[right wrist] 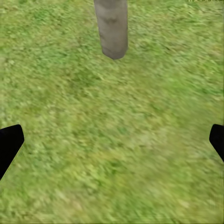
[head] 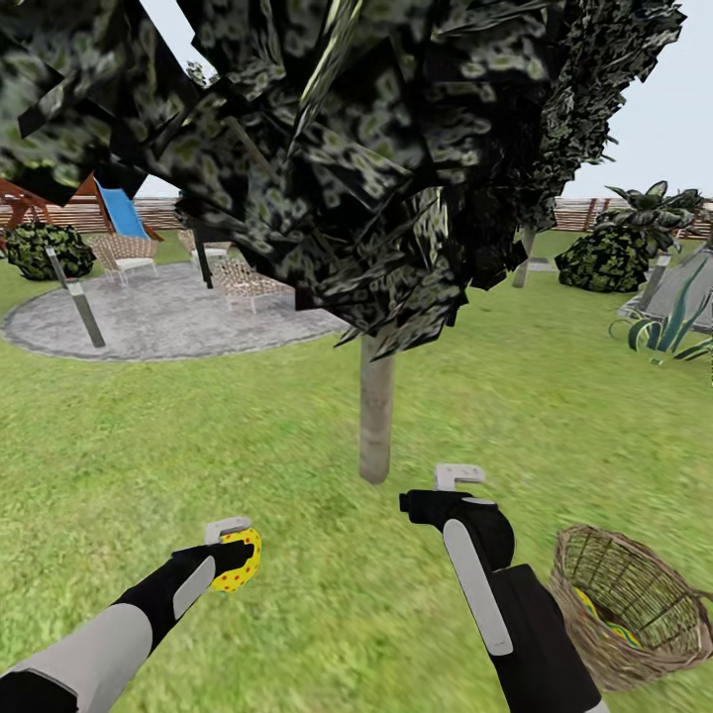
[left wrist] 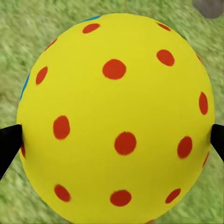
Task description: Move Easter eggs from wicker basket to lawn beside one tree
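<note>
My left gripper (head: 236,560) is shut on a yellow Easter egg (head: 241,562) with red dots, held above the lawn (head: 248,426) at the lower left; up close the egg (left wrist: 116,121) sits between both black fingertips (left wrist: 8,144). The tree (head: 376,406), a pale grey-beige trunk under dark blocky foliage, rises straight ahead. My right gripper (head: 446,495) hangs open over bare grass just short of the trunk (right wrist: 112,28). The wicker basket (head: 634,614) stands on the grass at the lower right, with another yellow egg (head: 599,614) showing through its weave.
A round grey paved area (head: 158,317) with chairs and a blue slide lies at the back left. Bushes (head: 609,257), spiky plants and a wooden fence line the far right. Open grass lies around the trunk.
</note>
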